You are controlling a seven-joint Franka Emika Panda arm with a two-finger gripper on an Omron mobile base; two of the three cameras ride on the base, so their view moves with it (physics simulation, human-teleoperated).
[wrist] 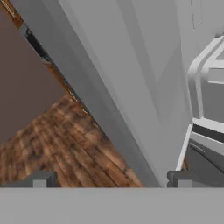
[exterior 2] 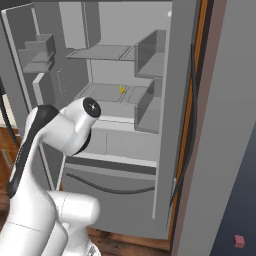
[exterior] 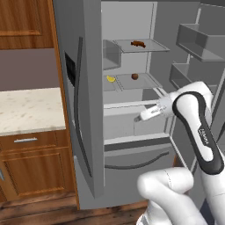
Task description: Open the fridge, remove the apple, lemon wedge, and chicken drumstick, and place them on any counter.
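Note:
The fridge [exterior: 83, 110] stands with both upper doors swung open. On its top glass shelf lies the chicken drumstick [exterior: 138, 43]. One shelf lower sit the apple [exterior: 135, 76] and, to its left, the lemon wedge [exterior: 111, 79], which is also seen as a yellow speck, the lemon wedge [exterior 2: 122, 89]. My gripper [exterior: 139, 118] hangs in front of the lower compartment, below the apple's shelf and pointing left and down. In the hand view the gripper [wrist: 109, 179] is open, its tips wide apart with nothing between them, facing a grey door panel. The counter [exterior: 26, 110] lies left of the fridge.
The left fridge door juts out between the counter and the fridge interior. The right door [exterior: 197, 41] carries bins close to my arm. Below is the shut bottom drawer [exterior: 136, 162]. The floor [wrist: 52, 140] is wood. A small pink block [exterior 2: 239, 241] sits at far right.

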